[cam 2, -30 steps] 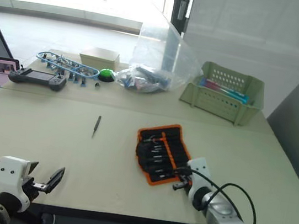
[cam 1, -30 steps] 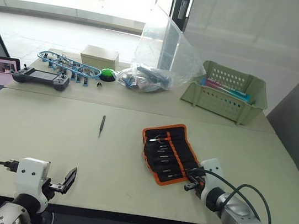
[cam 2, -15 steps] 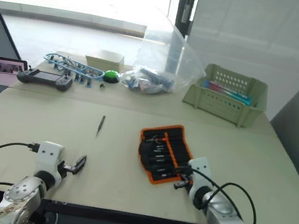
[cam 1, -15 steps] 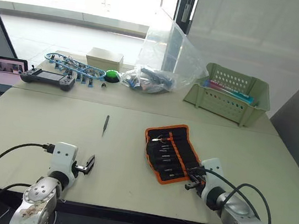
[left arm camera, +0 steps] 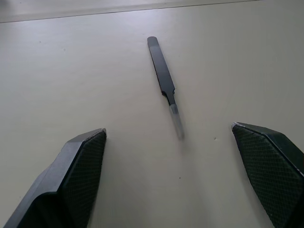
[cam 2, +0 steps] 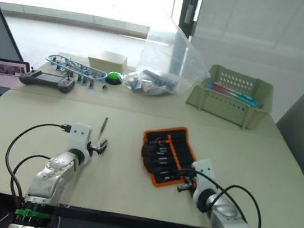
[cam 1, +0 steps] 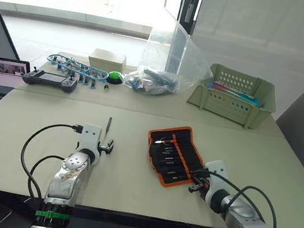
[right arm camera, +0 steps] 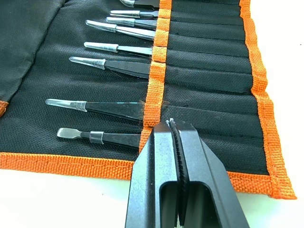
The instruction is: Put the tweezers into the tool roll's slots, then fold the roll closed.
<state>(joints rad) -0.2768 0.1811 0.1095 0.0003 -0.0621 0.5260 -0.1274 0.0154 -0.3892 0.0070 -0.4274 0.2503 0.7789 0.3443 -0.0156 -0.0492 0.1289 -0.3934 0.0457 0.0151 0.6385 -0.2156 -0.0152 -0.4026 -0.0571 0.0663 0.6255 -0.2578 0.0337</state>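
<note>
Left gripper spread wide, low before loose tweezers.

No readable text, label, brand, number or sign anywhere: none on the black fabric tool roll with orange edging, none on the pale green perforated plastic basket.

Both arms are silvery grey metal, each ending in a white wrist block with a black cable looping back from it. The left gripper has two black fingers with cross-hatched pads. The right gripper has smooth black fingers with ridged inner faces.
</note>
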